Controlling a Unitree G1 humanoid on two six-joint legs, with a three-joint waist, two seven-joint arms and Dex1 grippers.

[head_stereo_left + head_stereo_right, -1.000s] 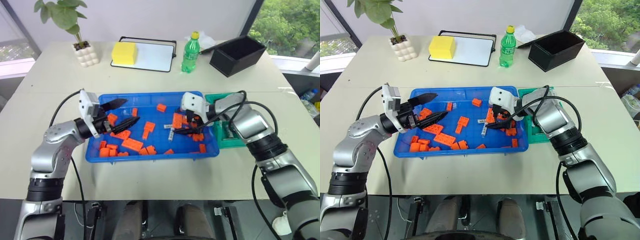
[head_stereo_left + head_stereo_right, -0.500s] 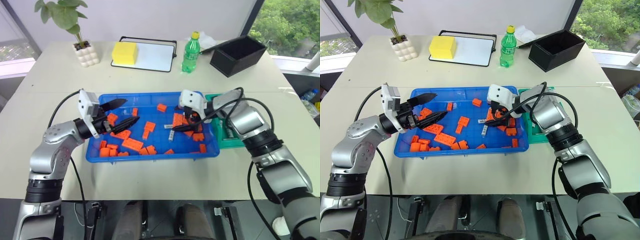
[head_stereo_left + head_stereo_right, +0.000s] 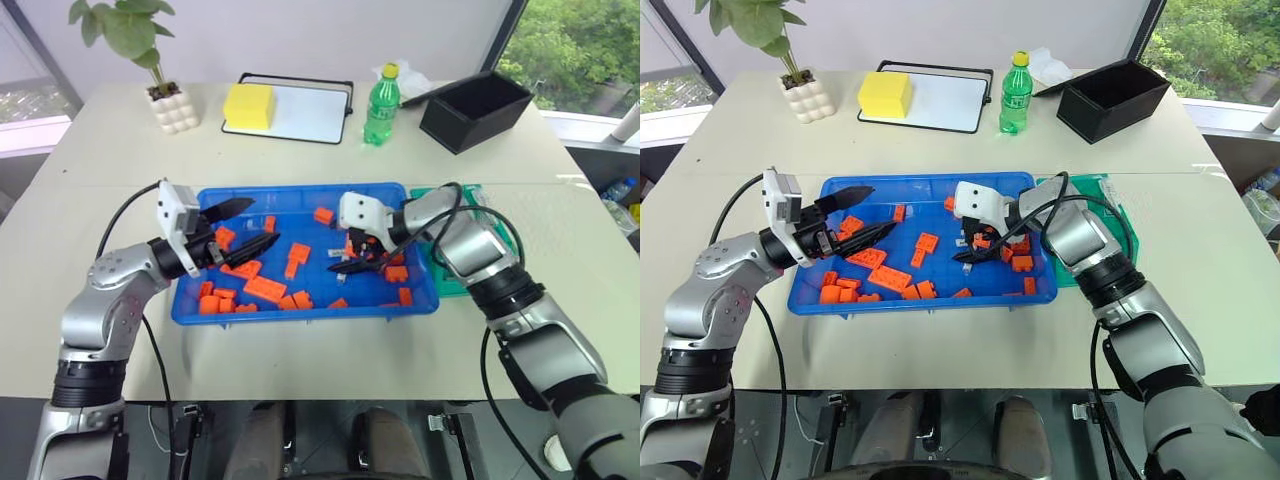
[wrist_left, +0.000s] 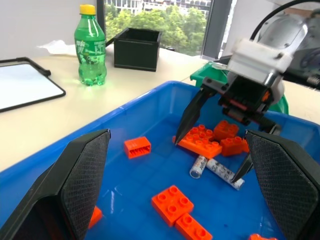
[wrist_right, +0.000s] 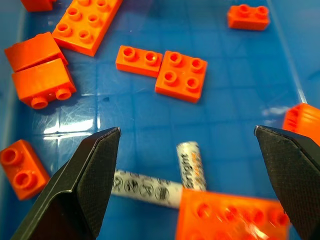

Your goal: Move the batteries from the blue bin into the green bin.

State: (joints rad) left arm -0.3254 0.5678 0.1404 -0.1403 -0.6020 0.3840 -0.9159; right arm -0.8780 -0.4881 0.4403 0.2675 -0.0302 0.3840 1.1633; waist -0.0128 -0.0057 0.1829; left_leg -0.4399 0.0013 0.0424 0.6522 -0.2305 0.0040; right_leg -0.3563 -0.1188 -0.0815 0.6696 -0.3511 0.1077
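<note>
We see a blue bin on a pale desk, scattered with orange blocks. Two batteries lie touching near the bin's middle right, beside a flat orange block. Our right end effector hangs directly over them, fingers spread wide and grasping nothing. Our left end effector hovers over the bin's left part, also spread and empty. The green bin sits just beside the blue bin's right edge.
</note>
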